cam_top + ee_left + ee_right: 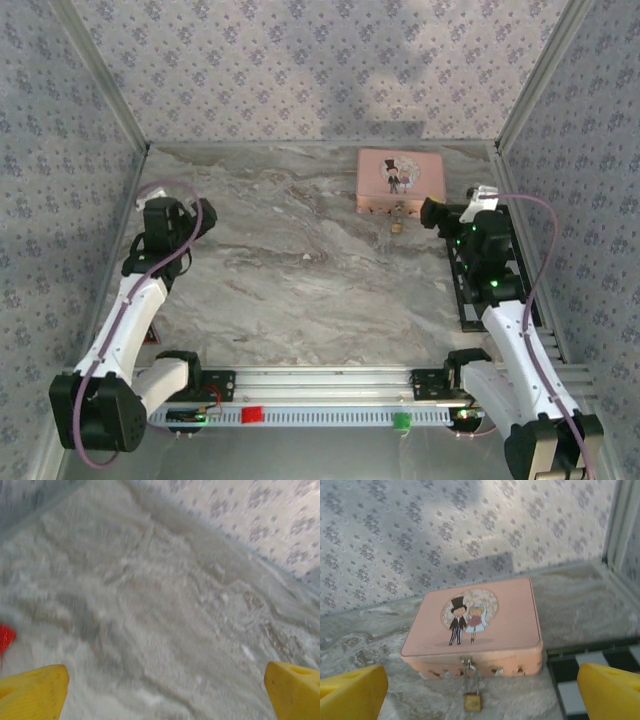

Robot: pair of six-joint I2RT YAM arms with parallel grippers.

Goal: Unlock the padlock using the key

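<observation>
1. Table (pixel 300 270): marbled grey, and it carries everything below.
2. Pink tin (pixel 475 630): lid shut, at the far right of the table near the back wall.
3. Left end effector (pixel 163 695): spread wide, empty, over bare table.
4. Right end effector (pixel 482 695): spread wide, empty, facing the tin's front.
5. Padlock (pixel 472 701): brass, hung by its thin shackle from the tin's front hasp, body on the table. We judge it light, rigid, slick and apt to swing. We would pinch its flat faces.
</observation>
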